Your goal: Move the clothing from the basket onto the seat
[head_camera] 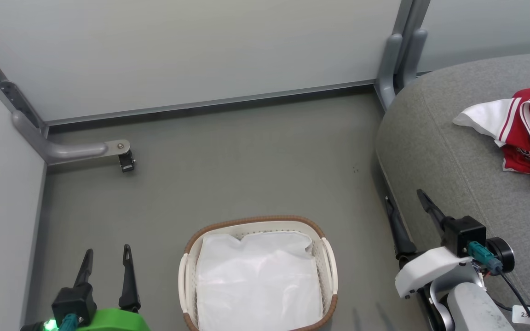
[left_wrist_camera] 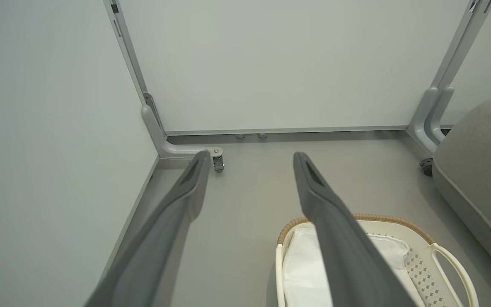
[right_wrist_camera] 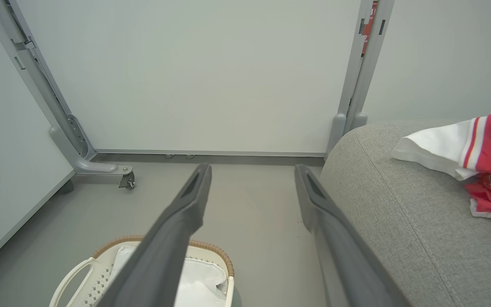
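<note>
1. Left gripper: two long dark fingers spread wide, pinching nothing, hanging over bare floor just left of the basket.
2. Right gripper: likewise spread wide and empty, right of the basket, over the gap at the seat's near edge.
3. Writing: dark numerals on the red cloth, crumpled and cut off, not readable; a small white tag on the right wrist's cable, marked with what looks like a "2".
4. Basket itself: small, oval, white perforated plastic, brown woven rim, white loop handles at the sides; inside, a plain white sheet, rumpled, covering the bottom.
5. Clothing: bright red with white trim and stripes, lying in a loose heap on the seat, well right of the basket and farther off.
6. Seat: large, grey woven fabric, rounded corner, one seam line along the top; right of the basket.
7. Floor: smooth, matt grey-green.
8. Beyond the basket and to its left: pale grey partition panels in metal frames, a grey metal foot with a small caster.
</note>
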Robot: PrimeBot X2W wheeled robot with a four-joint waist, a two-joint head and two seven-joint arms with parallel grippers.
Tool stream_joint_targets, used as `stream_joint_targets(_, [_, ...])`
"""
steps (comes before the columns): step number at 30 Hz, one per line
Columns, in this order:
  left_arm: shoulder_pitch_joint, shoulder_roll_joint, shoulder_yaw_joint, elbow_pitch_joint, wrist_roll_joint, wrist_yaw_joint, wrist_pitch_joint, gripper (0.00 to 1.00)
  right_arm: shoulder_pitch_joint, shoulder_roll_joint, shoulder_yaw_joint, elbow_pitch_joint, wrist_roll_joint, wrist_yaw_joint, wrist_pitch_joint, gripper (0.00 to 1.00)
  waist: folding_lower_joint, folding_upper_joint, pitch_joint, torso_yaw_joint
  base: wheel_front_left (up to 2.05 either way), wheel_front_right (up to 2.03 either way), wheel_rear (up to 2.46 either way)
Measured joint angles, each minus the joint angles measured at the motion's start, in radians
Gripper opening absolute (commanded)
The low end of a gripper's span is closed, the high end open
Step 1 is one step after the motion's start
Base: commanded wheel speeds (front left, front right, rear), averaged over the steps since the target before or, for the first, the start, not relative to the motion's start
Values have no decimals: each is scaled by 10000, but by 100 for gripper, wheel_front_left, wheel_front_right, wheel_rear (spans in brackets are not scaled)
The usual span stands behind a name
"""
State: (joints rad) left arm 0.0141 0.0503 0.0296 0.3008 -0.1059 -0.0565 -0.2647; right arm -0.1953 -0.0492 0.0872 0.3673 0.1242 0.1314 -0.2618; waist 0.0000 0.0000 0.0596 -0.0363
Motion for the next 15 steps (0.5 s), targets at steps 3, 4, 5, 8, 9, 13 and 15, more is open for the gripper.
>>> stream_joint_targets(3, [1, -15, 0, 148, -48, -8, 0, 0, 31, 21, 10, 90, 0, 0, 6, 0, 0, 0, 12, -5, 0, 0, 0])
stream_joint_targets(4, [2, -33, 0, 263, -58, -8, 2, 0, 75, 38, 10, 184, 0, 0, 10, 0, 0, 0, 11, -5, 0, 0, 0])
stream_joint_targets(5, [5, -50, 0, 337, -61, -8, 2, 0, 121, 48, 12, 257, 0, 0, 15, 0, 0, 0, 11, -5, 0, 0, 0])
stream_joint_targets(8, [5, -79, 19, 558, -211, -8, 105, 0, 298, 65, -4, 449, 155, 0, 86, 0, 0, 0, 4, -2, 0, 0, 0])
stream_joint_targets(9, [4, -82, 36, 575, -370, -8, 190, 0, 312, 65, -31, 447, 343, 0, 148, 0, 0, 0, -2, 1, 0, 0, 0])
stream_joint_targets(13, [-2, -82, 84, 570, -1206, -21, 420, 0, 314, 65, -142, 387, 1152, 0, 343, 0, 0, 0, -21, 13, 0, 0, 0])
stream_joint_targets(15, [-4, -82, 96, 552, -1584, -54, 502, 0, 320, 65, -180, 339, 1532, 0, 435, 0, 0, 0, -30, 19, 0, 0, 0])
